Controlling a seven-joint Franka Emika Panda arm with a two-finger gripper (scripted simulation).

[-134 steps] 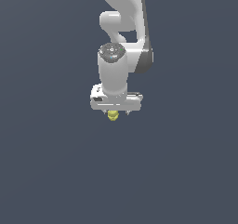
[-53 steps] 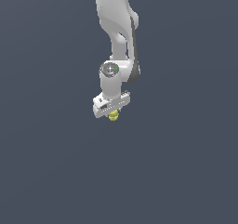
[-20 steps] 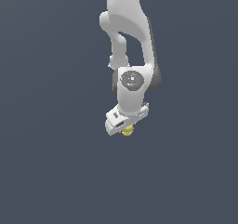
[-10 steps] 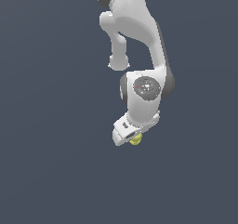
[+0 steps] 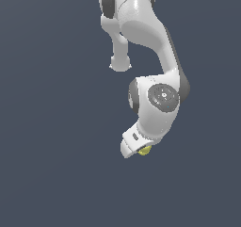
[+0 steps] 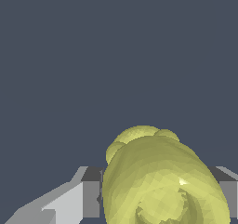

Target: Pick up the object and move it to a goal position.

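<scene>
The object (image 5: 144, 149) is a small bright yellow lumpy item, only partly showing beneath the white hand in the exterior view. My gripper (image 5: 142, 149) is shut on it, held in the air under the bent white arm. In the wrist view the yellow object (image 6: 160, 179) fills the space between the two grey fingers (image 6: 91, 197), one on each side, both touching it. The fingertips themselves are mostly hidden behind the hand in the exterior view.
The white arm (image 5: 141, 23) comes down from the top of the exterior view and bends toward the exterior view's right. A plain dark grey-blue background lies all around; no other objects show.
The arm has swung toward the exterior view's right and lower, carrying the yellow object, and the hand has turned so that it now hides most of the object.
</scene>
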